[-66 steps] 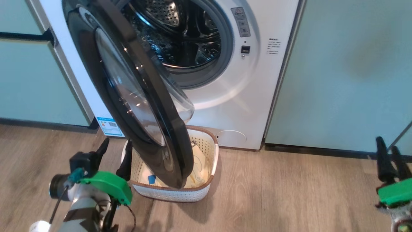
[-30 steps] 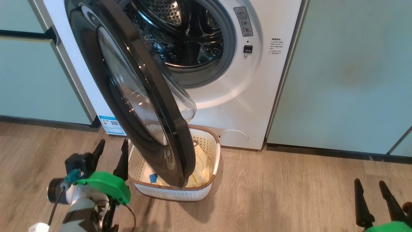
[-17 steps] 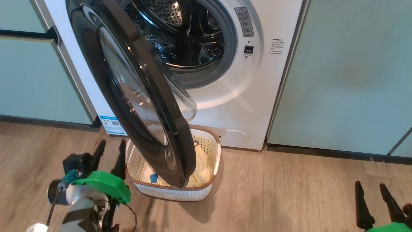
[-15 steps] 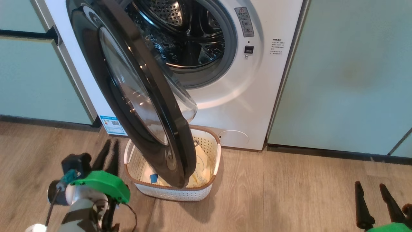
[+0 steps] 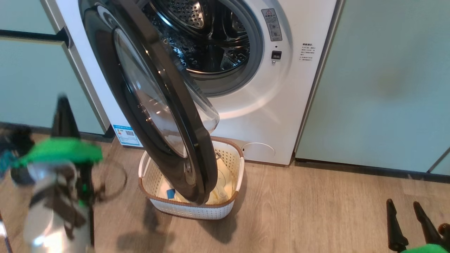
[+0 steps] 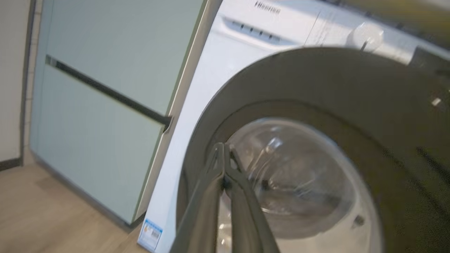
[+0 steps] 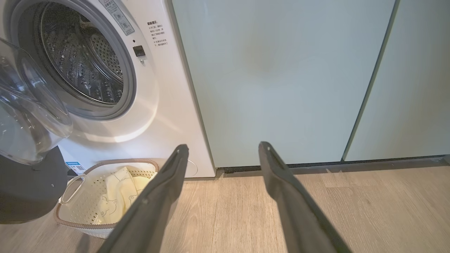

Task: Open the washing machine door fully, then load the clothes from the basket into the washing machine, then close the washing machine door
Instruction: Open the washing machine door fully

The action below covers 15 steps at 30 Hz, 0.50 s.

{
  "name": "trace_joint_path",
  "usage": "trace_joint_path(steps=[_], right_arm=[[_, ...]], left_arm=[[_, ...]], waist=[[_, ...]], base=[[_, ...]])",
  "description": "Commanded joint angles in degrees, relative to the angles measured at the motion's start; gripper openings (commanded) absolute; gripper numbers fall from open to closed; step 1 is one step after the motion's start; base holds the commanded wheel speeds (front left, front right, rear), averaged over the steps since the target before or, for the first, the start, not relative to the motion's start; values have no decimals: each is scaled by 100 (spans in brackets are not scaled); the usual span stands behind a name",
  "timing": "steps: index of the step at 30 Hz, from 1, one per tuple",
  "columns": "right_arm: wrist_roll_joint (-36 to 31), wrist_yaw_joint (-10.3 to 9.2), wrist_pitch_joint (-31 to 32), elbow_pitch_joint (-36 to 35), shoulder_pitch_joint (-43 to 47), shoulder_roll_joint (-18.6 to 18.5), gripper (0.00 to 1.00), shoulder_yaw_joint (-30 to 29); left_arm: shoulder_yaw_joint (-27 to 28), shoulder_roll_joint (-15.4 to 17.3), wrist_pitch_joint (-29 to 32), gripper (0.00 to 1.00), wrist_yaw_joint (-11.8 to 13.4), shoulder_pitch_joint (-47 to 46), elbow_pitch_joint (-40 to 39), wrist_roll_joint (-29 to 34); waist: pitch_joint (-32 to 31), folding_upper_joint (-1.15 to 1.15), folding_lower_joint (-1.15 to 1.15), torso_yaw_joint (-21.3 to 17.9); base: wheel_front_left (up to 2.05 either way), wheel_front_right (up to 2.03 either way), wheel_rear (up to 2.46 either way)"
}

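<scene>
1. Our left gripper (image 5: 63,105) is a blur at the left edge of the head view. In the left wrist view its two fingers (image 6: 205,203) are pressed together at the tips, apparently with nothing between them.
2. Our right gripper (image 5: 403,205) sits in the lower right corner of the head view, its two fingers spread wide and empty.
3. We count one washing machine door (image 5: 190,140), left of centre. It is swung out from the machine, and its lower edge hangs over the basket.
4. One basket (image 5: 190,211) stands on the floor at lower centre, just in front of the machine. The clothes (image 5: 221,179) lie inside it, and we cannot count the garments.
5. One washing machine (image 5: 267,105) stands at upper centre, with its steel drum (image 5: 211,35) exposed.
6. The wood-plank floor (image 5: 316,211) runs across the bottom of the frame. Pale teal cabinets (image 5: 379,88) flank the machine on both sides.
</scene>
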Motion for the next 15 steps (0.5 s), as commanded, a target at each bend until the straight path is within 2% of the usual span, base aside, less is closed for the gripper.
trace_joint_path(steps=[1,6,11,12,15], right_arm=[[2,10,-56,-169,-73,-55,100,114],[16,10,-56,-153,-54,-57,100,121],[26,10,-56,-145,-75,-49,100,154],[26,10,-56,-145,-75,-49,100,154],[33,10,-56,-135,-105,-59,100,178]], left_arm=[[107,186,-8,0,22,-438,-338,-46],[-277,122,326,0,22,-1011,-1222,-111],[-947,12,791,0,33,-1523,-2265,-274],[-947,12,791,0,33,-1523,-2265,-274],[-1688,-40,1132,0,140,-1821,-3009,-462]], waist=[[-7,0,0,14],[-17,0,0,46],[-8,0,0,54],[-8,0,0,54],[11,0,0,51]], base=[[0,0,0],[0,0,0],[0,0,0],[0,0,0],[0,0,0]])
